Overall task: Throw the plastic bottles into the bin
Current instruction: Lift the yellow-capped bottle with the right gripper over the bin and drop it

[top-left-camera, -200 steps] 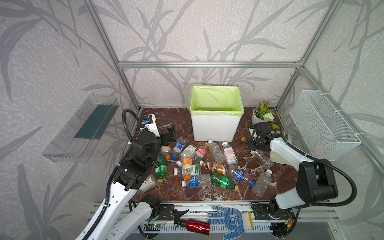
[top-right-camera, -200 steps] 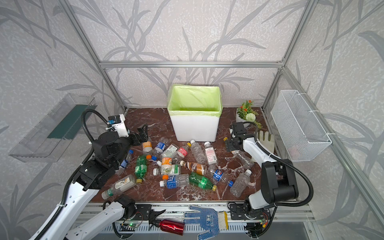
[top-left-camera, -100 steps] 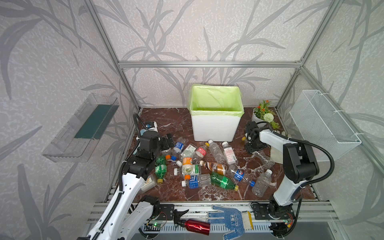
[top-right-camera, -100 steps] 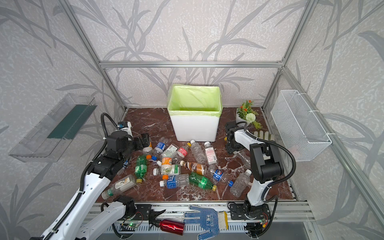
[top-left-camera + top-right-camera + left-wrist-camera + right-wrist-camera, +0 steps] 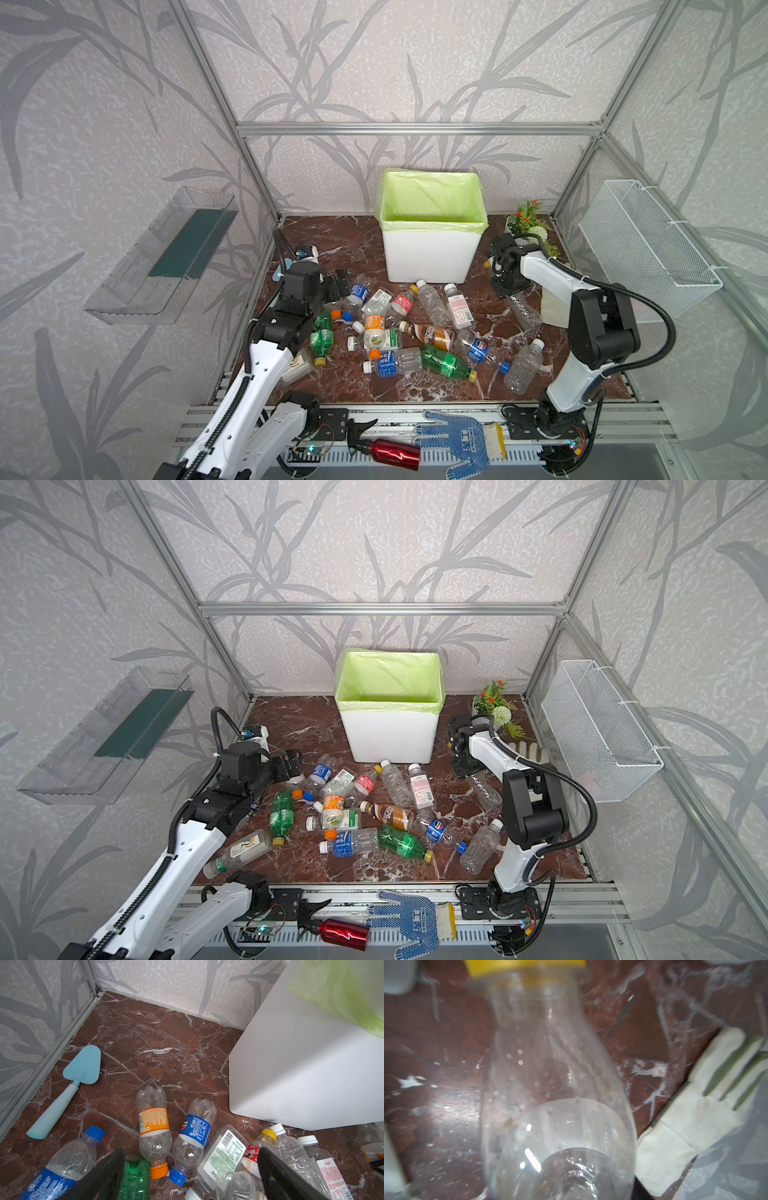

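Several plastic bottles (image 5: 399, 328) lie scattered on the brown marble floor in front of the bin (image 5: 428, 253), a white tub with a green liner, seen in both top views. My left gripper (image 5: 190, 1150) hangs open over the pile's left end, above an orange-label bottle (image 5: 153, 1124) and a blue-label bottle (image 5: 195, 1128); it also shows in a top view (image 5: 293, 762). My right gripper (image 5: 509, 286) is down at the bin's right side, shut on a clear bottle (image 5: 554, 1076) with a yellow cap (image 5: 525, 968). Its fingers are hidden behind that bottle.
A light-blue scoop (image 5: 83, 1068) lies by the left wall. A potted plant (image 5: 528, 220) and a white glove (image 5: 695, 1105) sit at the right. A wire basket (image 5: 644, 245) and clear tray (image 5: 162, 257) hang on the walls. A red spray bottle (image 5: 390, 453) and glove (image 5: 457, 436) lie in front.
My right gripper has closed around the clear yellow-capped bottle, and that arm's elbow has swung up. The left arm has lowered and reached toward the left bottles, its jaws still open.
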`<act>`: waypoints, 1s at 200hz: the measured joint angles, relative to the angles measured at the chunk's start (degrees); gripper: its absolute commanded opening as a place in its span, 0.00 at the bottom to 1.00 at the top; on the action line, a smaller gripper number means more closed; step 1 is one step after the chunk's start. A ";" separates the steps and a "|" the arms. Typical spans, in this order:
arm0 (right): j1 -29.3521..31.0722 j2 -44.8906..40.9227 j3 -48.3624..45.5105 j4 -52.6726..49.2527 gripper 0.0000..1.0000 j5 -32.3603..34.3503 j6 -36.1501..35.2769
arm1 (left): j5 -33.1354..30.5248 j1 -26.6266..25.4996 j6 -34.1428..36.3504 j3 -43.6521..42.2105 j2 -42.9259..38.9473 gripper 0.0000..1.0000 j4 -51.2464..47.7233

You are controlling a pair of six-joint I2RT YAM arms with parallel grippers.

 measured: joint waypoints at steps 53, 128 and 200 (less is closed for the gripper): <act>0.00 -27.76 13.35 5.81 0.45 -2.86 1.53 | -0.63 1.18 -1.36 -0.74 4.85 0.99 -0.02; 1.27 -35.43 23.32 27.58 0.46 -15.30 16.57 | -0.50 1.81 -2.67 -0.83 7.87 0.99 -0.07; 17.88 1.75 37.29 16.90 0.99 -17.70 10.01 | -0.55 1.84 -3.93 -1.07 7.87 0.99 -1.81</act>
